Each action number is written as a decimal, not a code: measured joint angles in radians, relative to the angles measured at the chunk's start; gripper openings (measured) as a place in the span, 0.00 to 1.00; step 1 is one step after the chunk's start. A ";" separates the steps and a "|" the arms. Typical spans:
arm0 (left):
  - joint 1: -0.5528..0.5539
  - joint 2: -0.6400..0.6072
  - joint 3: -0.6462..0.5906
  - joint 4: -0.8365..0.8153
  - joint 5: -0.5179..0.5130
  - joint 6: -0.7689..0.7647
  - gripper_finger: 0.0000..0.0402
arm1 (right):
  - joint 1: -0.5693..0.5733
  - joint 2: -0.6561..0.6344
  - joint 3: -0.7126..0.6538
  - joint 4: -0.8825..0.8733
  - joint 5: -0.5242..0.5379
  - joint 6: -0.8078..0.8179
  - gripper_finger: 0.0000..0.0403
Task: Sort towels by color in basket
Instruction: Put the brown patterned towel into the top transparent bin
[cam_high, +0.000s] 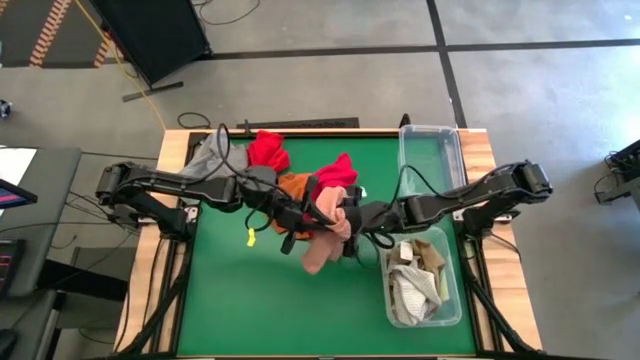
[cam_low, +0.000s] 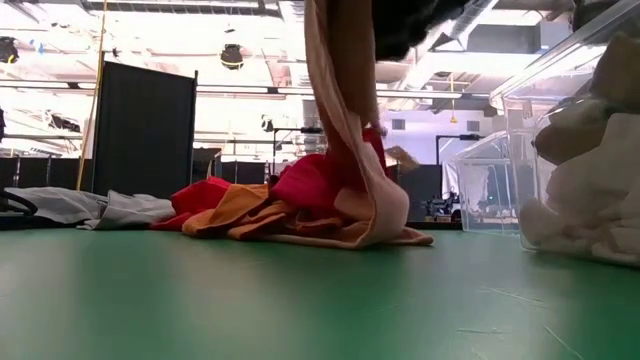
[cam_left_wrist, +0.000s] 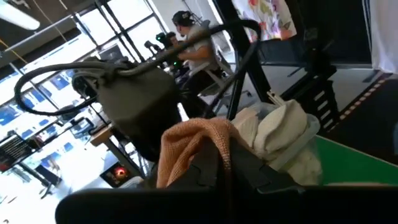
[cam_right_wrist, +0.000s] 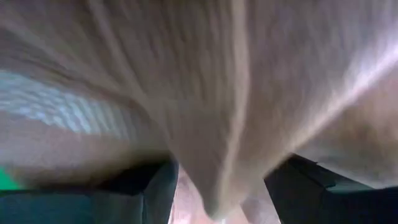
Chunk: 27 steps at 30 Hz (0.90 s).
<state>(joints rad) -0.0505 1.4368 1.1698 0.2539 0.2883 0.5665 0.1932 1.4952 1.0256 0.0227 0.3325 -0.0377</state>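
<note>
While we hold the pink towel (cam_high: 322, 252) up at the middle of the high view, it hangs long and floppy, so we judge it soft and light. Our left gripper is pinched shut on its top edge, a good spot. Our right gripper is beside it; its fingers are part open. Behind lie red and orange towels (cam_low: 262, 205), and the basket (cam_high: 447, 300) sits lower right.
</note>
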 joint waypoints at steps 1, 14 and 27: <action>0.000 0.000 0.000 0.001 0.007 0.000 0.01 | 0.000 0.000 0.000 0.027 -0.028 -0.017 0.62; -0.001 0.000 0.000 0.031 0.060 -0.005 0.01 | 0.017 0.000 0.000 0.192 -0.228 -0.140 0.42; 0.002 0.000 0.000 -0.066 0.018 -0.068 0.08 | 0.059 -0.004 0.000 0.198 -0.064 -0.216 0.05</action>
<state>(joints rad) -0.0486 1.4372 1.1702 0.1879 0.3065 0.4984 0.2518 1.4914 1.0253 0.2207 0.2681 -0.2533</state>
